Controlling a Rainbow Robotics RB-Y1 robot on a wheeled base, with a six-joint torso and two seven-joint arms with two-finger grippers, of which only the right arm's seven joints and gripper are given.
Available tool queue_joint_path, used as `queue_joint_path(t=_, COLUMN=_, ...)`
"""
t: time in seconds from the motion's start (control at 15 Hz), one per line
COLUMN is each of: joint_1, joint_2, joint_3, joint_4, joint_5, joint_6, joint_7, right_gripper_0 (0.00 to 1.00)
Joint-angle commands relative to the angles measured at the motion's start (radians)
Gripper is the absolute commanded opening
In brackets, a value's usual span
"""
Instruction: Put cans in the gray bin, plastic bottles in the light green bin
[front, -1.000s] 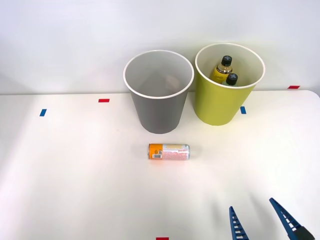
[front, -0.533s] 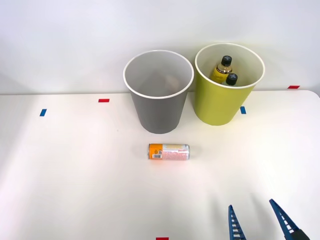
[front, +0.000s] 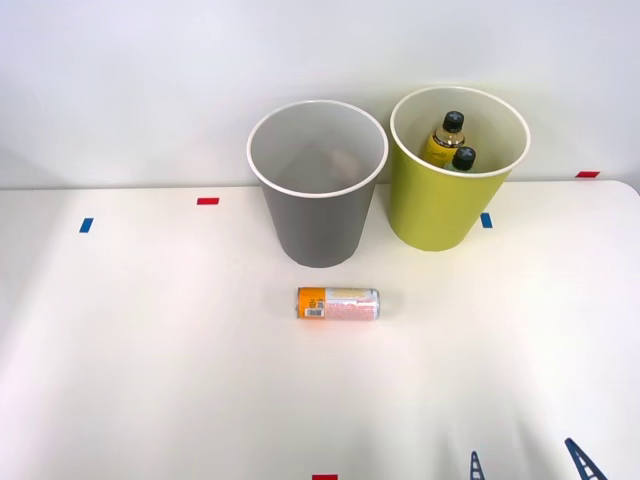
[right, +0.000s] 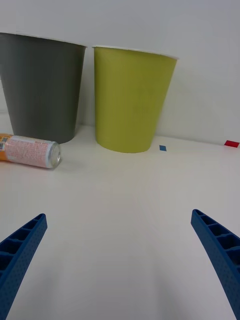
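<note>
You see the right gripper (front: 530, 470) at the near edge of the table (front: 150, 350), with only the tips of its blue ribbed fingers (right: 20, 252) poking into the front view. From the wrist camera those fingers stand wide apart with nothing between them, above bare white tabletop.

The orange and pink can (front: 338, 303) lies on its side in the middle of the table, just in front of the gray bin (front: 318, 190) and not touching it. Its orange end points toward the robot's left, and its silver end toward the robot's right. In the wrist view you find the same can (right: 31, 151) lying near the foot of the gray bin (right: 42, 90).

The light green bin (front: 455, 190) stands upright just to the right of the gray one, the two close together at their rims. Inside it you can make out two bottles (front: 447, 140) with black caps, leaning against the far wall, one with a yellowish body. The gray bin is upright too; something reddish shows faintly deep inside, but you cannot tell what it is.
</note>
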Motion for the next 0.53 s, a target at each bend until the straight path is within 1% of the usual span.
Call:
queue_joint_path(t=0.07, joint_1=0.008, joint_2=-0.007, joint_3=0.014, joint_4=0.052, joint_5=0.003, joint_6=-0.052, joint_7=-0.001, right_gripper_0=1.0)
queue_joint_path(t=0.4, joint_1=0.031, joint_2=-0.014, joint_3=0.066, joint_4=0.057, joint_5=0.008, joint_6=-0.055, joint_7=-0.011, right_gripper_0=1.0)
queue_joint_path(t=0.53, joint_1=0.037, joint_2=-0.016, joint_3=0.073, joint_4=0.057, joint_5=0.001, joint_6=-0.055, joint_7=-0.021, right_gripper_0=1.0)
